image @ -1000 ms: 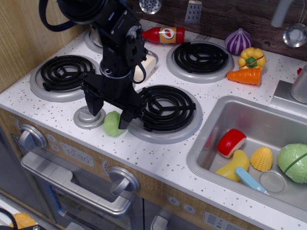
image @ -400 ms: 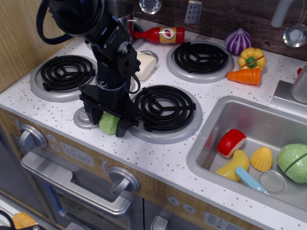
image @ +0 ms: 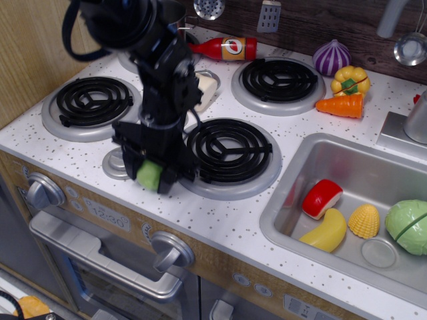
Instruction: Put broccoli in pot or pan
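The broccoli (image: 150, 176), a small pale-green lumpy toy, sits between the fingers of my black gripper (image: 151, 175) at the stove's front edge, left of the front right burner (image: 230, 152). The gripper is shut on it and seems to hold it just above the counter. The shiny steel pot (image: 177, 13) stands at the back left, mostly hidden behind my arm; only part of its rim and wall shows.
A silver disc (image: 117, 165) lies just left of the gripper and a cream block (image: 205, 90) behind it. A ketchup bottle (image: 227, 48), purple onion (image: 331, 57), yellow pepper (image: 350, 79) and carrot (image: 341, 105) stand at the back. The sink (image: 333, 157) at right holds several toy foods, including a green ball (image: 407, 227).
The gripper came down around the broccoli, shut on it and shifted it slightly left and toward the front. The blue utensil in the sink no longer shows.
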Robot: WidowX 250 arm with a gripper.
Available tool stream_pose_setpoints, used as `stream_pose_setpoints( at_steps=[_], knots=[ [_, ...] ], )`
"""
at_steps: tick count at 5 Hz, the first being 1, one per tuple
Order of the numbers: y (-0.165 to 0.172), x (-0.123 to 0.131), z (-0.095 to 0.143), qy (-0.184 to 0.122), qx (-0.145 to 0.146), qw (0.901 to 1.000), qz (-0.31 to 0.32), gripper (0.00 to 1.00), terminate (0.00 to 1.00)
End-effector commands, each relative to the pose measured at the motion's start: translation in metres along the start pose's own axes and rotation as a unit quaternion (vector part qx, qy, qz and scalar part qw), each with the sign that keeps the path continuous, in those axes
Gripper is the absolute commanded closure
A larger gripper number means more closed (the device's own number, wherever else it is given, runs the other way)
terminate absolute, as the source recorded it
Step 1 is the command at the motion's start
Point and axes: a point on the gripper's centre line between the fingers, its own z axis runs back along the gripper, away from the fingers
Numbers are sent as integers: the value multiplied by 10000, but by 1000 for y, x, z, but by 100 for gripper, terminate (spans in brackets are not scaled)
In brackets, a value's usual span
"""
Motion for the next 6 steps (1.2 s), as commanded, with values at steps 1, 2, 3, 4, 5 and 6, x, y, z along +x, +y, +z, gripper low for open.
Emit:
stream_pose_setpoints(
  at_steps=[1,2,3,4,5,6],
  knots=[
    [57,43,70,-439,665,9966,-214,100,0],
    [95,74,87,-750,1059,9896,-626,100,0],
    [124,112,86,-1151,1178,9776,-1309,100,0],
    [144,147,79,-1402,1305,9652,-1781,100,0],
    [159,168,75,-1751,1351,9430,-2486,100,0],
    [165,173,72,-2564,1283,8993,-3301,100,0]
  ],
)
